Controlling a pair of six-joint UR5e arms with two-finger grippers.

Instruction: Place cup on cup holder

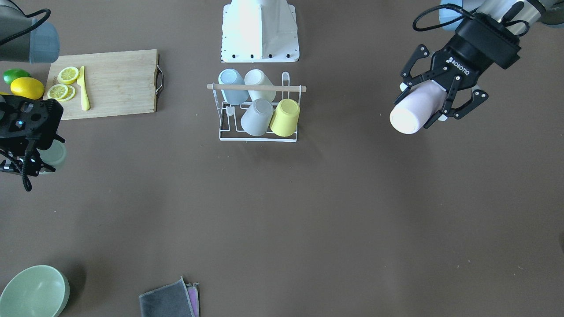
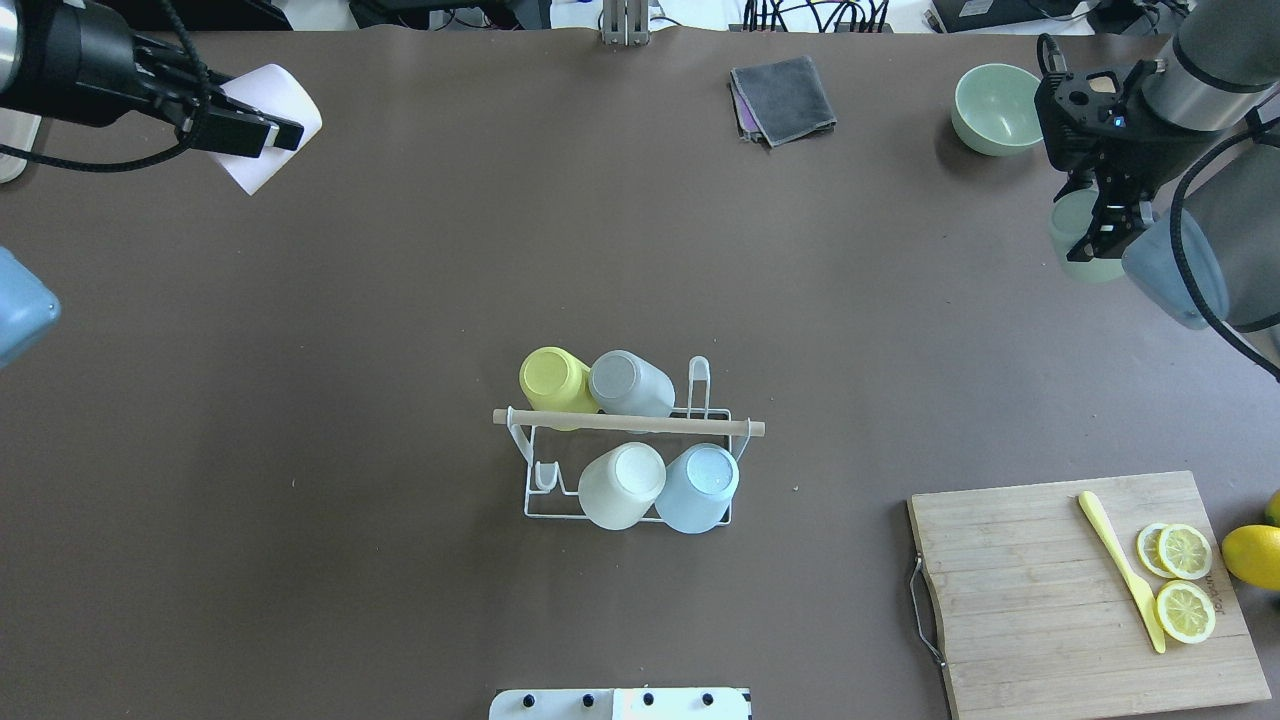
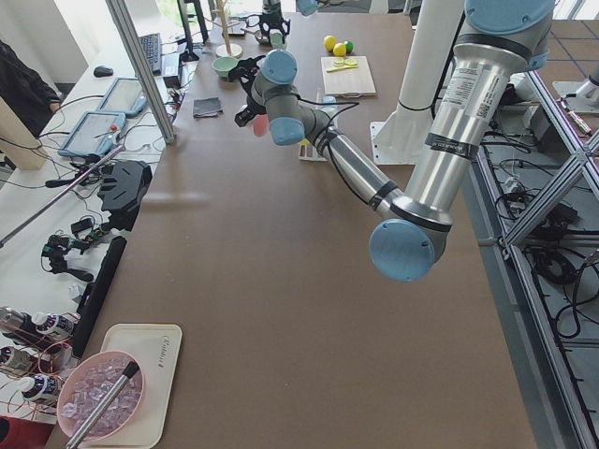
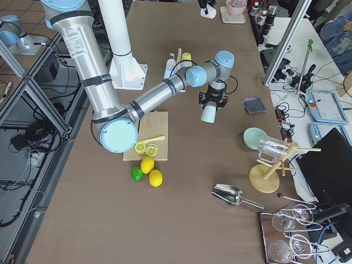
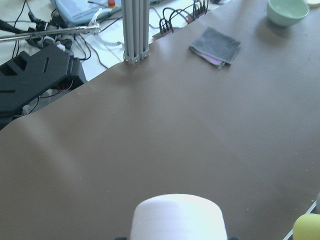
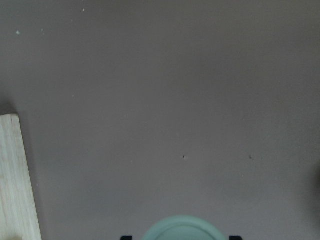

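While the left gripper [image 1: 425,110] clamps a pink cup [image 1: 410,113] lying along its fingers, the right gripper [image 2: 1100,240] holds a green cup [image 2: 1070,235] vertical over the brown table [image 1: 308,220].

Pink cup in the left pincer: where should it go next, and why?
Probably swing the left pincer with its pink cup toward the rack, aiming for a bare prong. That cup is gripped and far off to the side; four cups already sit on the rack, and two prongs are bare. The right pincer holds a green cup too.
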